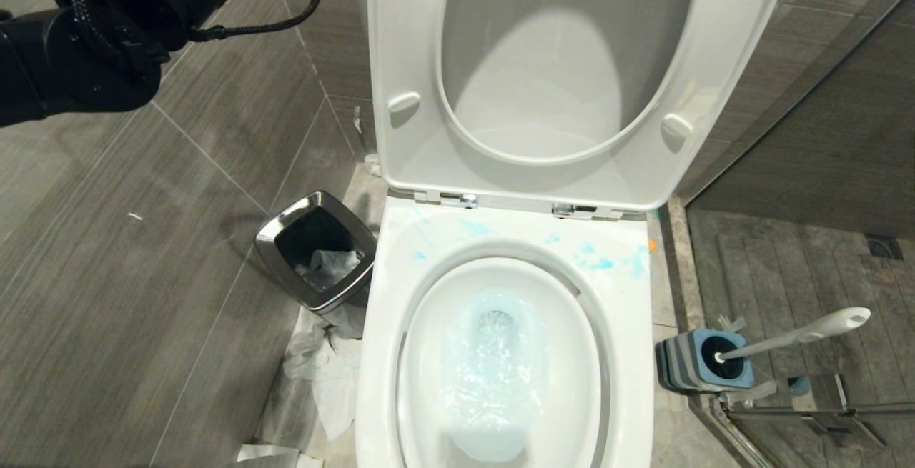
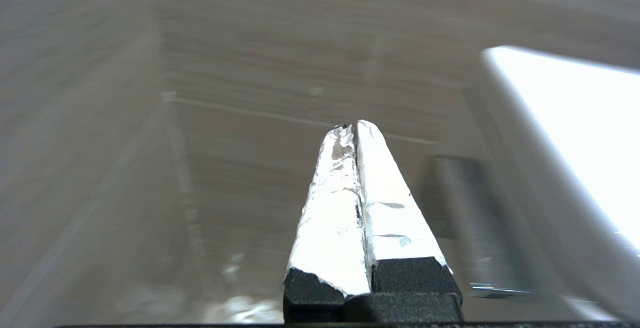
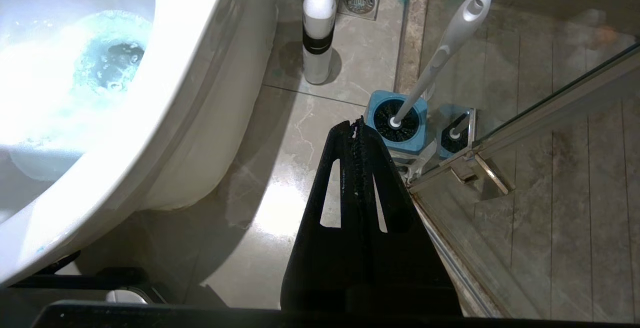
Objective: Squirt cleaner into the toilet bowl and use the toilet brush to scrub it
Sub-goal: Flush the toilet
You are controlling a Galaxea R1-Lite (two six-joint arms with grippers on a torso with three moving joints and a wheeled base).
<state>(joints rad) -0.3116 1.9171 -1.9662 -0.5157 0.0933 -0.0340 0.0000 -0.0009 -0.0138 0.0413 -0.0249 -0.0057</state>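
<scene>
Beside the toilet bowl (image 1: 500, 354), on its right, the toilet brush (image 1: 793, 336) is seen standing in its blue holder (image 1: 704, 361), and the cleaner (image 3: 318, 27) is set upright on the floor near the bowl's base. Foamy blue water is seen in the bowl. The left hand (image 2: 354, 126), foil-wrapped, is pressed together and empty, apparently facing the wall left of the bowl. The right hand (image 3: 356, 123) is closed near the holder.

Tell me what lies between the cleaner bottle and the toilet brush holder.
Only bare floor tile lies between the cleaner and the toilet brush holder, as the right wrist view shows.
</scene>
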